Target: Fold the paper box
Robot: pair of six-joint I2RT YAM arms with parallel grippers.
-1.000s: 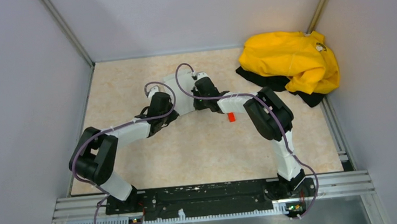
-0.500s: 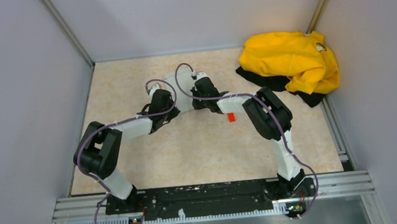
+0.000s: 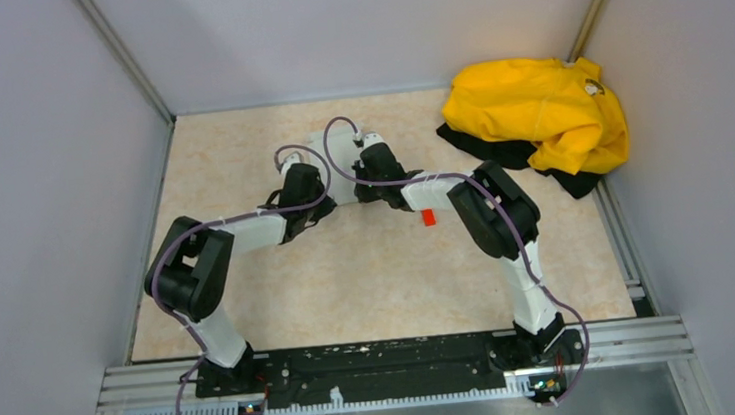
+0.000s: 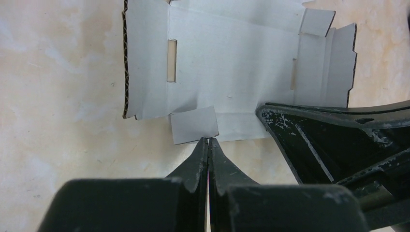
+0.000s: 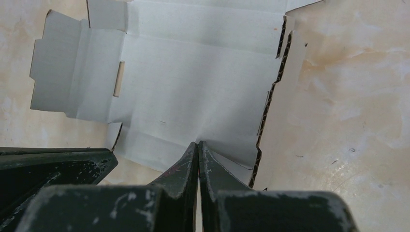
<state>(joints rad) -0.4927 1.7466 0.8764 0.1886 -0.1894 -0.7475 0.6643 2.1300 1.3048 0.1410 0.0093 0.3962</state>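
Left arm's elbow has been swung inward toward the middle of the table [image 3: 380,287] over the last second, and its wrist carried a little further from the bases; right arm is seen practically unchanged; the sheet has turned a little, its left side shifting slightly to the right.

paper box [image 4: 232,63] is laid opened out as a die-cut sheet on the table, toward the far side, between the two wrists; red block [image 3: 429,217] sits by the right forearm, apart from the sheet; yellow garment [image 3: 536,117] is heaped in the far right corner, well apart.

left gripper [image 4: 208,140]: fingers pressed together, nothing held; tips are placed at the near edge of a small tab [image 4: 193,124] on the sheet's near side; contact looks likely but cannot be confirmed from this angle.

right gripper [image 5: 198,144]: fingers likewise pressed together, nothing held; tips are set over the near panel, just beside a side flap [image 5: 283,92] whose corrugated edge shows, apparently raised.

Step judged: early folding; closed tips are used as pushers, not clamps; most panels lie flat.

Next move calls for: base panel to be pinned by one tip while the tab or adjoining wall is pushed up along its score line; pressure to be kept low so the sheet is not skated across the table.
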